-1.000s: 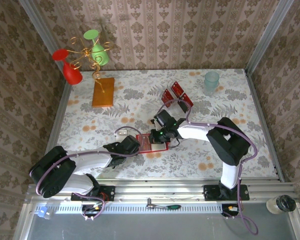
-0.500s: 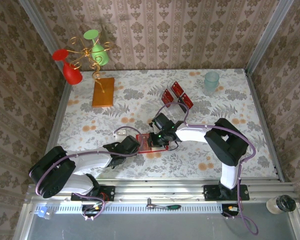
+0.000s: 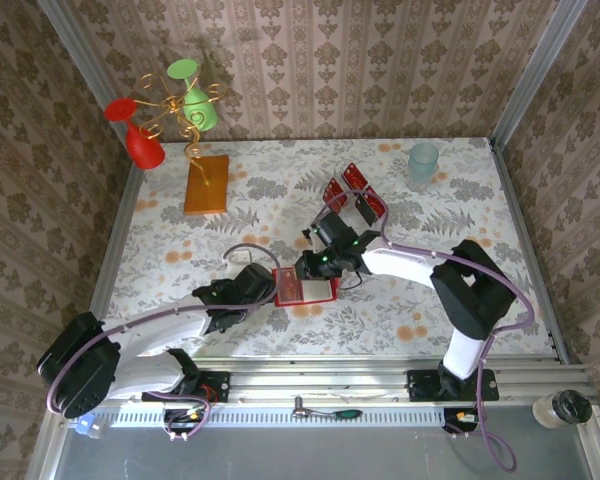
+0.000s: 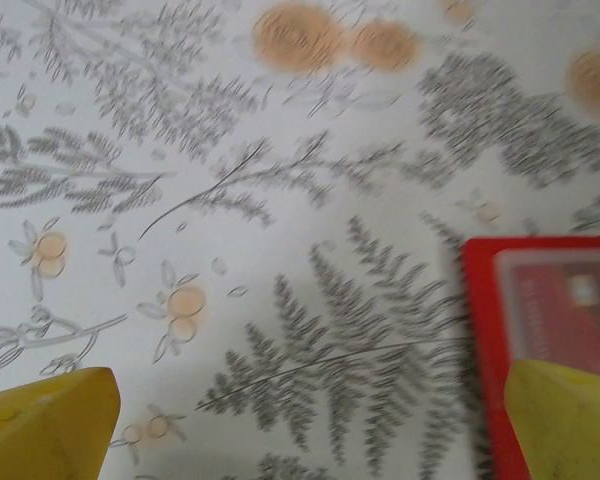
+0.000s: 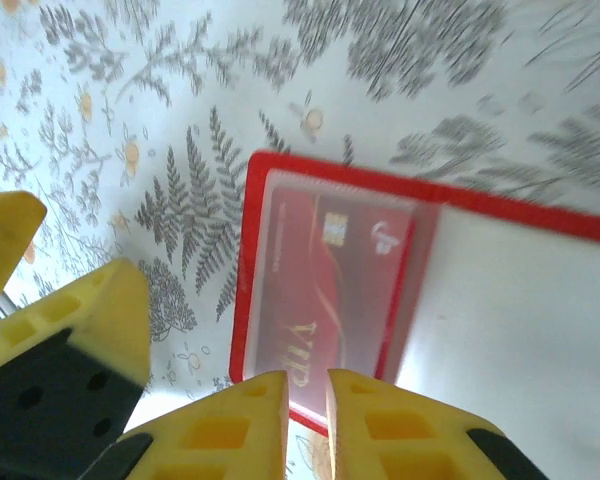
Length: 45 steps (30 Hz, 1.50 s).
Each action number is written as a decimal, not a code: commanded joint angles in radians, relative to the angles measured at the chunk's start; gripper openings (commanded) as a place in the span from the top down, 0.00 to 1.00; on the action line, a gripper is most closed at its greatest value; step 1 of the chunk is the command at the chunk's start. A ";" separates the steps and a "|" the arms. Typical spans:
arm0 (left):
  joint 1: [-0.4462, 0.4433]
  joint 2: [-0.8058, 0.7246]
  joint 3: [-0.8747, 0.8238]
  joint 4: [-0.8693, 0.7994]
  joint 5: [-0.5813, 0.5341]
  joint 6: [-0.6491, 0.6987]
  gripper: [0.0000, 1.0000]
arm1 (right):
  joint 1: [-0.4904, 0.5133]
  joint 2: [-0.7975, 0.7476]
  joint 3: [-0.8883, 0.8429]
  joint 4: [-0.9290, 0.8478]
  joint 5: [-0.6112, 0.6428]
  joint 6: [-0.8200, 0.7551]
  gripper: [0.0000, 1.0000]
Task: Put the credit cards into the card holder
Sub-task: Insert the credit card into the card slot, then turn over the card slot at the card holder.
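Top external: my left hand (image 3: 264, 287) sits just off the left end of the card holder (image 3: 306, 289), its yellow fingers (image 4: 42, 425) spread wide around nothing. The holder lies open and flat on the floral counter (image 3: 460, 200), long axis left-to-right. It has a red rim, a clear sleeve over a glossy red card (image 5: 325, 290) in its left half and a pale panel on the right. My right hand (image 5: 308, 388) hovers over its edge, fingers a slit apart, empty. Loose credit cards (image 3: 333, 191) lie farther back.
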 commanded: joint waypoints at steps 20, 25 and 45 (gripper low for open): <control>-0.132 0.298 0.201 0.095 0.047 0.008 0.00 | -0.103 0.100 0.080 -0.182 0.084 -0.181 0.86; -0.134 0.314 0.179 0.125 0.054 0.007 0.00 | -0.103 0.135 0.089 -0.182 0.070 -0.185 0.87; -0.137 0.340 0.125 0.187 0.085 0.023 0.00 | -0.076 0.172 0.060 -0.084 -0.025 -0.103 0.91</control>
